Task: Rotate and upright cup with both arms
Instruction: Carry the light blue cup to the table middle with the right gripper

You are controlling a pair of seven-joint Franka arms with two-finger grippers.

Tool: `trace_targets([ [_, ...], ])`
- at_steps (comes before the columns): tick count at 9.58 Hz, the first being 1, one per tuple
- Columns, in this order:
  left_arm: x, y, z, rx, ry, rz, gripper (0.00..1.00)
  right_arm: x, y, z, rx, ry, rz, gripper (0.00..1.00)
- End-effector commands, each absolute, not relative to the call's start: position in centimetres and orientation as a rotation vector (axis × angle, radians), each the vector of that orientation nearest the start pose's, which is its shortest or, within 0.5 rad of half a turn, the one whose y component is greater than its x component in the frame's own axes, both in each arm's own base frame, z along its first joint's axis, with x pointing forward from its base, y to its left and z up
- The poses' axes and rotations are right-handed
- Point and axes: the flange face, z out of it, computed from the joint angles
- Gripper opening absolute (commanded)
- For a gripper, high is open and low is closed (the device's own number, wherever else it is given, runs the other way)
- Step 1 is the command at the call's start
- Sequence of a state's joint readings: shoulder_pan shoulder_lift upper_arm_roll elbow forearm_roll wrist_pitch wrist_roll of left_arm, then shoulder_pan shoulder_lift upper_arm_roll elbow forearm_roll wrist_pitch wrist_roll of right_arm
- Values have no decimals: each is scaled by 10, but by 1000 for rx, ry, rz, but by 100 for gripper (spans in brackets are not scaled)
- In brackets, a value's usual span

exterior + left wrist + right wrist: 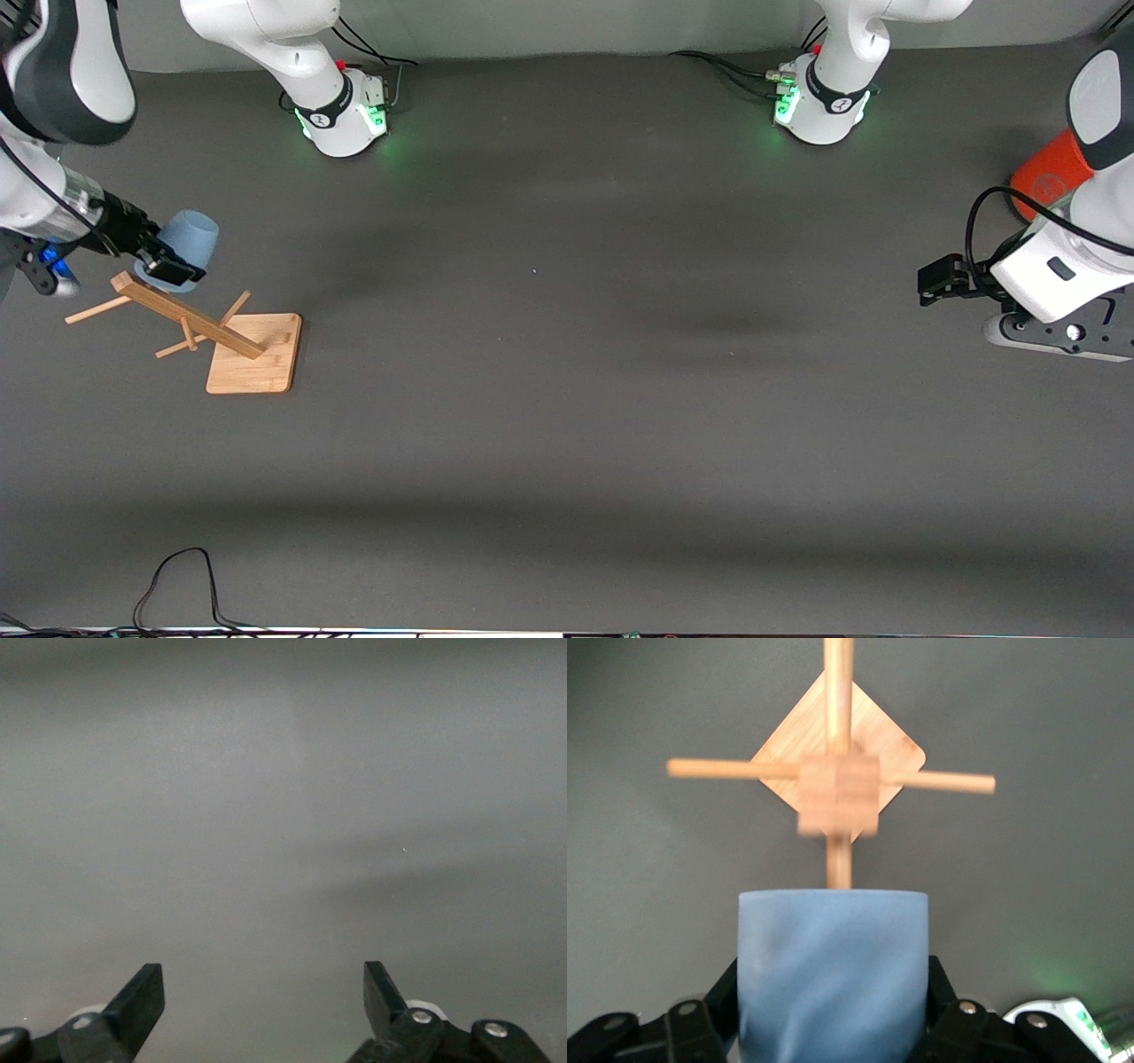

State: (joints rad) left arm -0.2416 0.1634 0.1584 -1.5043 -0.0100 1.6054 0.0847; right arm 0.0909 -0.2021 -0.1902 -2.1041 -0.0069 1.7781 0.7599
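In the front view you see the right gripper at the right arm's end of the table, its fingers pinching the pale-blue cup, which hangs in the air just above the top of the wooden rack; the cup lies tilted, its wider mouth at the fingers and its closed end pointing away from them. The rack's post rises from a square wooden base with pegs sticking out sideways. At the left arm's end the left gripper waits over bare table, and an orange can shows partly past that arm. In the left wrist view your left gripper has its two fingers spread wide, with nothing but grey table between them. In the right wrist view the cup fills the gap between the right gripper's fingers, pressed on both sides, and past its end you look down the rack's post onto its crossed pegs and base
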Motion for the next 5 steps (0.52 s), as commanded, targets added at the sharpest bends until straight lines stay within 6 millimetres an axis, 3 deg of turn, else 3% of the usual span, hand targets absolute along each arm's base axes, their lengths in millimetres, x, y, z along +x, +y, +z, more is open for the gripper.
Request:
trace_targets([
  [1, 603, -61, 569, -3112, 289, 104, 100, 460, -6, 540, -2840, 1380, 183, 44],
  [3, 602, -61, 569, -3112, 289, 107, 100, 447, 57, 556, -2831, 1477, 156, 44],
  [4, 602, -61, 569, -3112, 291, 107, 100, 442, 101, 569, -2784, 1507, 170, 44],
  [5, 602, -61, 569, -3112, 289, 107, 100, 443, 141, 570, -2740, 1590, 175, 44],
])
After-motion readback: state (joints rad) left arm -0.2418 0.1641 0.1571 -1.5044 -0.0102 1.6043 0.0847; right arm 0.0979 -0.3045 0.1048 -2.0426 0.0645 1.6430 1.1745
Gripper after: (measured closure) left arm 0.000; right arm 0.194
